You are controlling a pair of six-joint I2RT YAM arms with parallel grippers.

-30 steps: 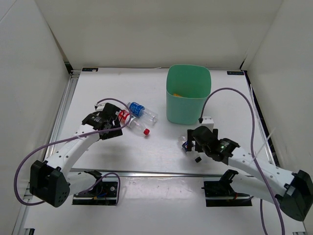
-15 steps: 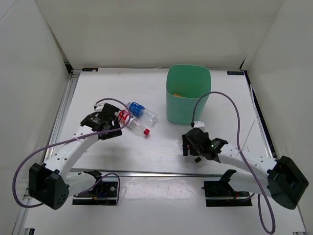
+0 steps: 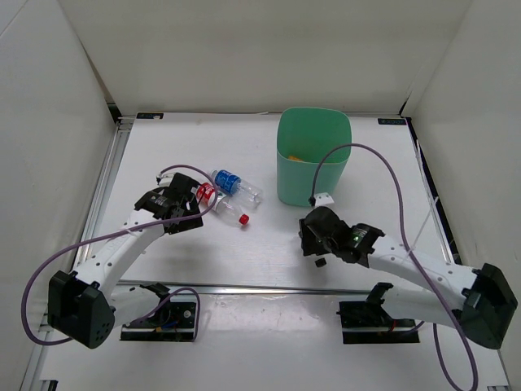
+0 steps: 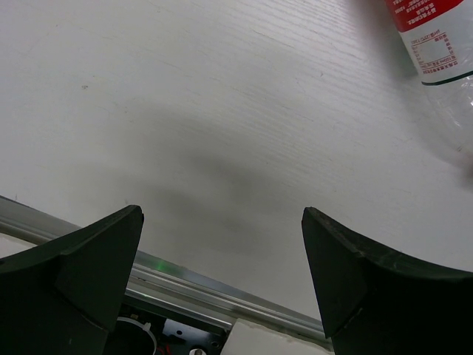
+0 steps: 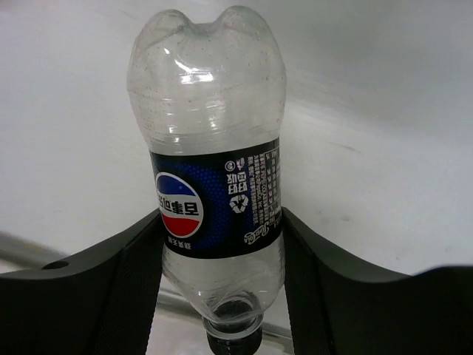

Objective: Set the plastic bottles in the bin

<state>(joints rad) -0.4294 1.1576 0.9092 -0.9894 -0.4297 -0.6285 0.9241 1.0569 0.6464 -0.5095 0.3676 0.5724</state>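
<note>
Right gripper (image 5: 222,225) is gripping the dark-label bottle (image 5: 214,148) over the near counter (image 3: 260,244), apart from the far bin (image 3: 313,187). Left gripper (image 4: 222,222) is hanging open beside the red-label bottle (image 4: 432,37). The smooth bottle is risking slipping, or clipping the bin's rim, if lifted low.

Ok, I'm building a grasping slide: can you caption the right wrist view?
Right arm's jaws clamped on the dark label of a clear bottle, black cap nearest the camera, white table behind.

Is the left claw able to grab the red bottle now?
Probably yes: the left claw is open, and the red-label bottle lies right beside it with nothing in between.
</note>
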